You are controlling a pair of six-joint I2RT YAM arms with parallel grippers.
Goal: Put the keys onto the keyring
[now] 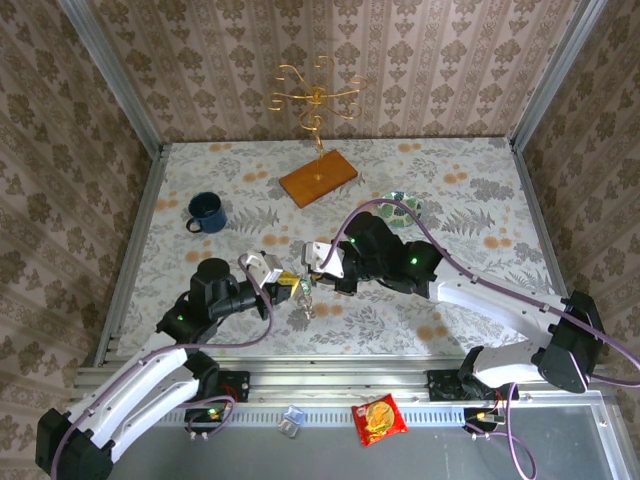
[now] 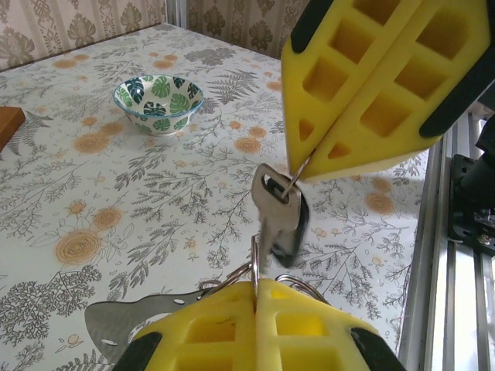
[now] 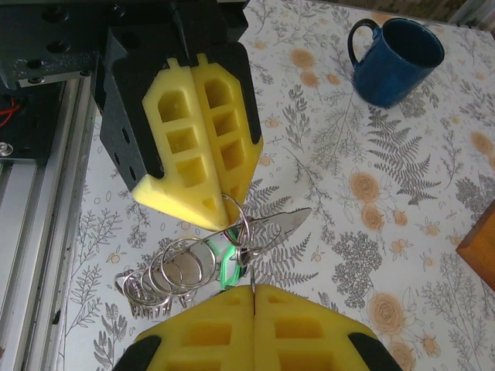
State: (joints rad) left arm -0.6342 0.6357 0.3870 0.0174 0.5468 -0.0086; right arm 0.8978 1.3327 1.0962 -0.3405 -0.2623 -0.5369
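keys (image 1: 303, 302) and keyring (image 3: 174, 274) bunched together in midair, high over the flowered table (image 1: 470, 200), near its front middle, between two grippers meeting tip to tip. left gripper (image 3: 212, 215) clenched on the wire loops, yellow pads pressed flat together, rings fanning out beneath the tips. right gripper (image 2: 303, 166) likewise clamped tight, nipping a single loop of wire at its very point, that loop threaded through the head of a silver key (image 2: 271, 202) in the left wrist view. hangs from the loop with long axis along the line between the two pairs of fingers, head toward the right gripper, blade aimed at the left one. black-headed key (image 2: 297, 232) tucked just behind, same lie as far as can be told. from the right wrist, green-headed key (image 3: 224, 267) buried among the rings and touching them, green head straight ahead of the right fingertips and just below the left ones, blade hidden, so heading not readable. beside it a bare silver blade (image 3: 282, 226), possibly the same silver key, jutting out sideways, across the gap rather than along it, tip toward the mug (image 3: 398, 58) side. probably mid-threading; no telling about either coloured head being fully on a ring. next move likely hinging on that short gap, both arms equally close, each in contact with the wire: a small twist or pull by the right gripper against the left's anchoring grip. some risk of the loop springing from the pads.
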